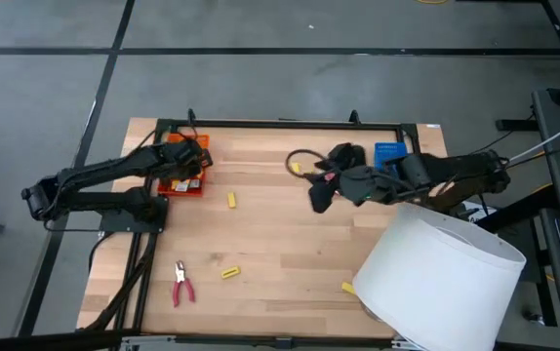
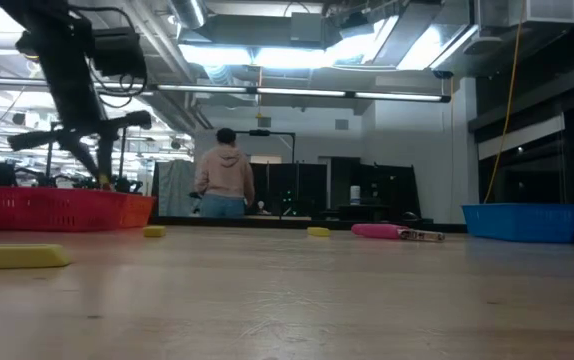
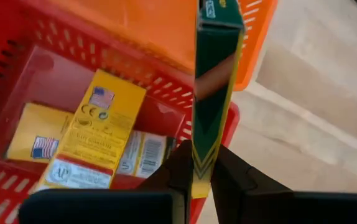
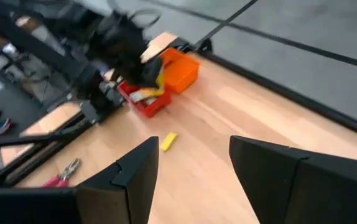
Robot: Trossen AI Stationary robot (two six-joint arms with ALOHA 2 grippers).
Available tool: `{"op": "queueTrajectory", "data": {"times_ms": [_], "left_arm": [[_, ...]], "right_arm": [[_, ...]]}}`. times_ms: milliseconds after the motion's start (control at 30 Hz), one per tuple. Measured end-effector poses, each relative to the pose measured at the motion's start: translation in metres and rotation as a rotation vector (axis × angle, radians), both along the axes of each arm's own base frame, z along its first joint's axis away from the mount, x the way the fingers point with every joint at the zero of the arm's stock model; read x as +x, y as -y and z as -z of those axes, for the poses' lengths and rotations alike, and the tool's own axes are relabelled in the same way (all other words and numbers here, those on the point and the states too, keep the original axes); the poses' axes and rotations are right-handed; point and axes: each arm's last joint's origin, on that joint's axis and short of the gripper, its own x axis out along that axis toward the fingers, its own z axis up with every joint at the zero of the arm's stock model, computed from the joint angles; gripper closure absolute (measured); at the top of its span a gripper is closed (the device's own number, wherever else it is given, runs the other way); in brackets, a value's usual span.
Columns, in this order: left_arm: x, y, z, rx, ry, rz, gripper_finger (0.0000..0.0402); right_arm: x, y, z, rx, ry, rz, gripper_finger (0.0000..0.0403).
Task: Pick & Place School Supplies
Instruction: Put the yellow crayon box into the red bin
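Wooden table [image 1: 280, 234] carries red tray [image 1: 180, 183], blue tray [image 1: 389, 151], yellow blocks [image 1: 231, 199], pliers [image 1: 181, 284].
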Motion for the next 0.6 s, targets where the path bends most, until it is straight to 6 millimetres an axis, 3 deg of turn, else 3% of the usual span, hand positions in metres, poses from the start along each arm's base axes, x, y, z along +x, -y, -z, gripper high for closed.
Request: {"op": "queueTrajectory", "data": {"times_ms": [300, 600], "left_arm": [[-0.008, 0.017, -0.003, 0.011, 0.045, -0.119, 0.0368], [-0.009, 0.027, -0.007, 0.01, 0.137, -0.231, 0.0313]], "right_arm": [[-0.048, -0.007, -0.021, -0.017, 0.095, 0.104, 0.0201], [-0.053, -0.011, -0.02, -0.017, 0.092, 0.117, 0.0201]]}}
